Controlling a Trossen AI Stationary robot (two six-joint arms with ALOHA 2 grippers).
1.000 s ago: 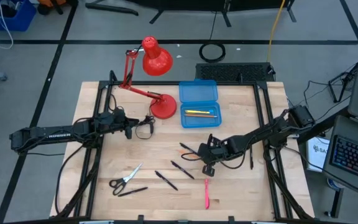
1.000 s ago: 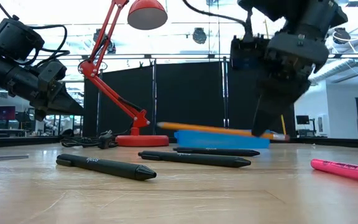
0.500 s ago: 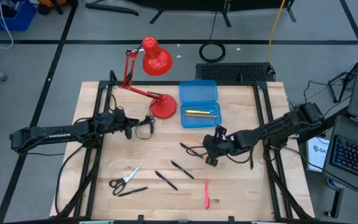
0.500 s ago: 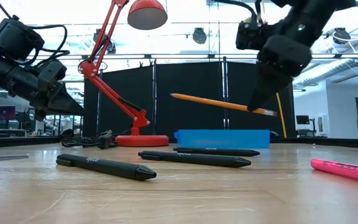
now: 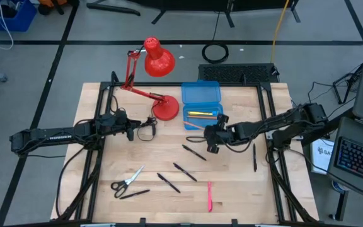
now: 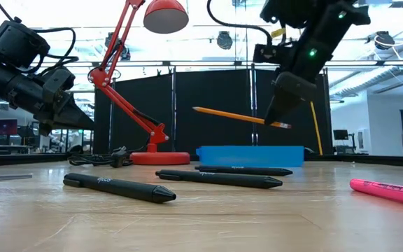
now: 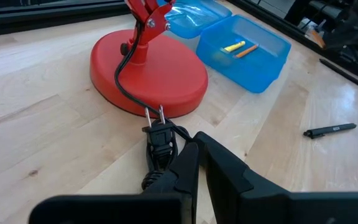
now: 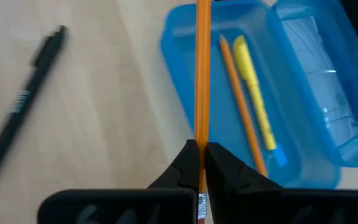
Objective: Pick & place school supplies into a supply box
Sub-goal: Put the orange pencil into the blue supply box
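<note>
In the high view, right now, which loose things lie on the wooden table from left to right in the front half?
scissors → black pen beside the scissors → second black pen → third black pen → pink pen → black pen at the right edge

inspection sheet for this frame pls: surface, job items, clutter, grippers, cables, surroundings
Surface: wooden table, dry.
Job's things: blue case open, holding a yellow marker and an orange pencil; black pens, scissors, pink pen loose on the table.
Clutter: red desk lamp.
Grippers: right gripper shut on a second pencil, lifted beside the case; left gripper idle by the lamp base.
Cables: lamp cord under the left fingers.
Surroundings: keyboard; wire loop on the floor.
</note>
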